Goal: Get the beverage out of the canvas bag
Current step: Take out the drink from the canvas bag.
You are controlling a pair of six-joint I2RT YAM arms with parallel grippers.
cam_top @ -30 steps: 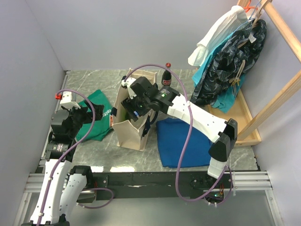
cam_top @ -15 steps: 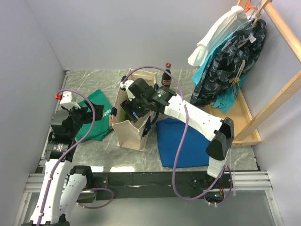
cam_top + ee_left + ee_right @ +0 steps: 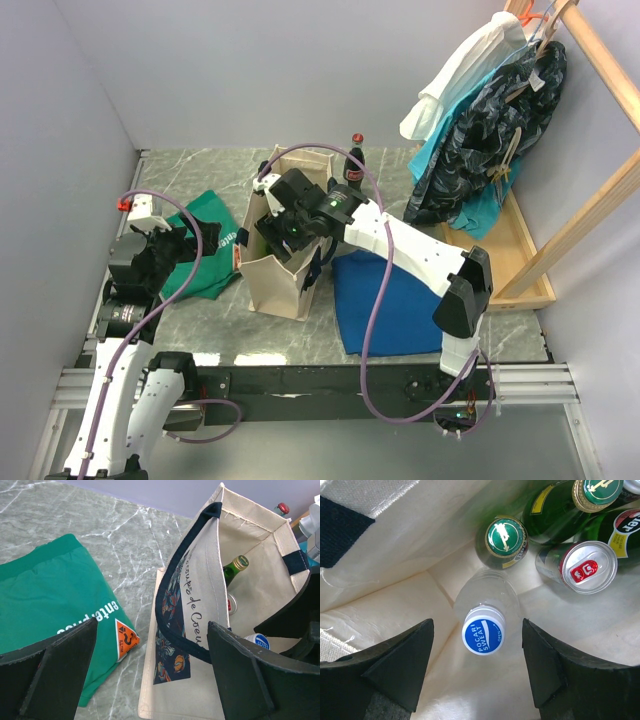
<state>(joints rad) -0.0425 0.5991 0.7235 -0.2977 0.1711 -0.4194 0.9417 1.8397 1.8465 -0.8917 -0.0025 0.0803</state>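
Two arms: both mine, one waiting at the left, one at work mid-table.
Green cloth (image 3: pixel 55 605): flat on the table at the left, white lettering up, just beside the bag; no part of this job.
Left gripper (image 3: pixel 185 243): hangs above that cloth, facing the bag. Its jaws are spread wide, gripping nothing and touching nothing. I judge it is parked there to watch the bag's mouth without crowding it.
Canvas bag (image 3: pixel 268 278): upright with its mouth open and a navy handle drooping over one wall, so the drinks inside stay standing.
Beverages: on the bag's floor are a clear bottle with a blue cap (image 3: pixel 483 636), at least three green bottles (image 3: pixel 507 537) and a can (image 3: pixel 584 565) crowded beyond it.
Right gripper (image 3: pixel 476 630): reached down into the bag's mouth, pointing at the floor. Its jaws are partly open, one finger on each side of the blue cap with a gap on both sides — nothing held yet.
Cola bottle (image 3: pixel 354 160): outside, behind the bag.
Blue cloth (image 3: pixel 400 300): flat, right of the bag.
Next, as I judge: lower a little, then close on the blue-capped bottle's neck.
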